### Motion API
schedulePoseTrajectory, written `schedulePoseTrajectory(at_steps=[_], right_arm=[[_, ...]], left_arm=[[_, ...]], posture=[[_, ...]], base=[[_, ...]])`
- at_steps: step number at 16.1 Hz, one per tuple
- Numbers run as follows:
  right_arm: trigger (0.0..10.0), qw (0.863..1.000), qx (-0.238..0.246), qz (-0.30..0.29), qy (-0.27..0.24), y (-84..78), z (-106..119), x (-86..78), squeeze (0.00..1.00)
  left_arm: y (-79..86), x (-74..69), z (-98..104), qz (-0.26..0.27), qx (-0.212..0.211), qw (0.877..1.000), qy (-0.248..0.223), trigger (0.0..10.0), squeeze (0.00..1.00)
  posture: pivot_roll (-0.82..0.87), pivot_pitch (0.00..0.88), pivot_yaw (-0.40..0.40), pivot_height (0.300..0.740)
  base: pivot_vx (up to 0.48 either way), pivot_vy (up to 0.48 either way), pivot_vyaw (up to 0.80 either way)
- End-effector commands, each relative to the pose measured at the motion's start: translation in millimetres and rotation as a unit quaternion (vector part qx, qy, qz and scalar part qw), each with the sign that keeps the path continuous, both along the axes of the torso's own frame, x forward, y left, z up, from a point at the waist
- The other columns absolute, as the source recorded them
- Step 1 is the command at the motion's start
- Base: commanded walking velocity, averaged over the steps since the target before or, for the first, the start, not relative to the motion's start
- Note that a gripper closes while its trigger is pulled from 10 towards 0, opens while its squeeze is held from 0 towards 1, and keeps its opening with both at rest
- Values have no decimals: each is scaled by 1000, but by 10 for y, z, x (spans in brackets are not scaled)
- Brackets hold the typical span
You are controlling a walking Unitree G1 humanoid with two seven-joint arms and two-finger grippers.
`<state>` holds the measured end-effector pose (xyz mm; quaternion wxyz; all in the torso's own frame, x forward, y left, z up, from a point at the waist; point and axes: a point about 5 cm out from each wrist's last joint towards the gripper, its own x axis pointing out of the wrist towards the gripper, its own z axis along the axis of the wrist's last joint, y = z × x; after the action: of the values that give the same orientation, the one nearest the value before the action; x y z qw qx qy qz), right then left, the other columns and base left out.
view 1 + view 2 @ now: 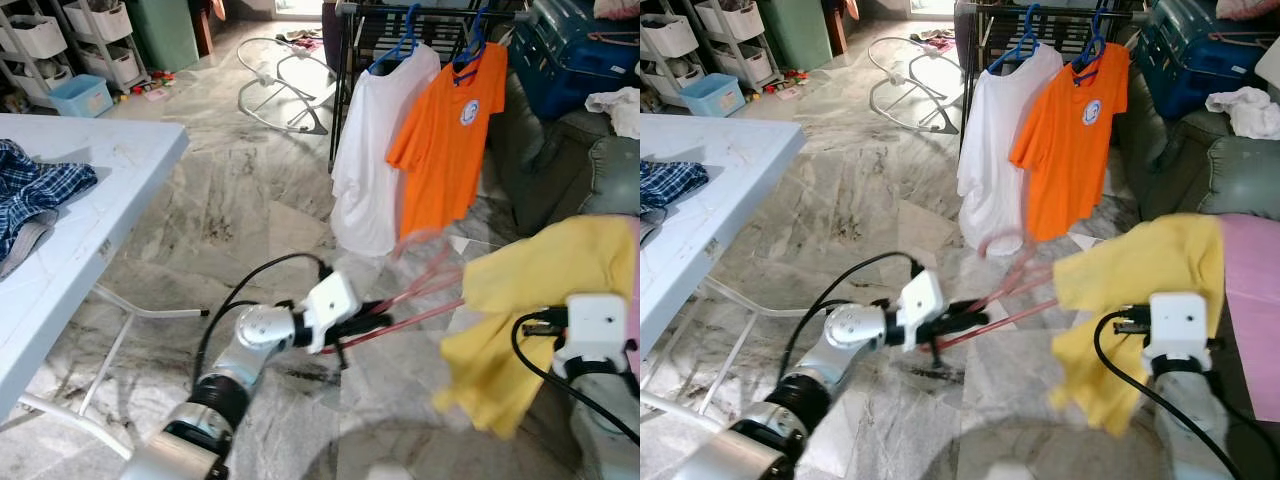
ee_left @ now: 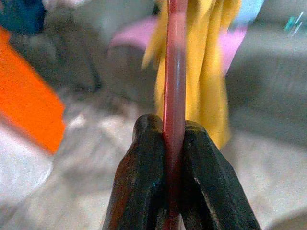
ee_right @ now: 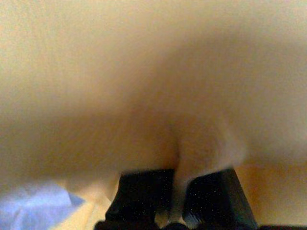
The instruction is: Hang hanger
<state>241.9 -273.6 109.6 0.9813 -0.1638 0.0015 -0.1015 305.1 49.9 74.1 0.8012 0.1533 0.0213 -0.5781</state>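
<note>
Fingers of the left end effector (image 2: pixel 175 182) pinch a thin pink plastic hanger (image 1: pixel 420 292) (blurred) above the marble floor (image 1: pixel 250 190). Rightward, the right end effector (image 3: pixel 177 194) clamps a yellow cloth shirt (image 1: pixel 540 300).

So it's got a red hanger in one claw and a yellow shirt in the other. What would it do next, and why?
Probably put the yellow shirt on the hanger, then carry both toward the clothes rack. The left gripper is clamped on the red hanger, whose far end sits in the yellow shirt pinched by the right gripper. The rack, with a white shirt and an orange shirt, stands some way ahead.
</note>
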Motion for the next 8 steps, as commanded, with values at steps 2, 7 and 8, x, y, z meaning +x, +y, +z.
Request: schedulePoseTrajectory(at_steps=[2,7,8], right_arm=[[0,998,-25,-9,-61,-94,383,-17,0],[0,993,-17,-52,-103,-313,782,-76,0],[0,993,-3,-70,-100,-395,777,-82,0]], left_arm=[[138,-2,-128,15,57,998,-1,0,0],[451,-94,-350,-19,176,984,-17,0,0],[467,-128,-342,-40,162,986,-11,0,0]], posture=[[-122,46,0,740],[-122,45,0,740],[-118,44,-1,740]], base=[[0,0,0],[0,0,0],[0,0,0]])
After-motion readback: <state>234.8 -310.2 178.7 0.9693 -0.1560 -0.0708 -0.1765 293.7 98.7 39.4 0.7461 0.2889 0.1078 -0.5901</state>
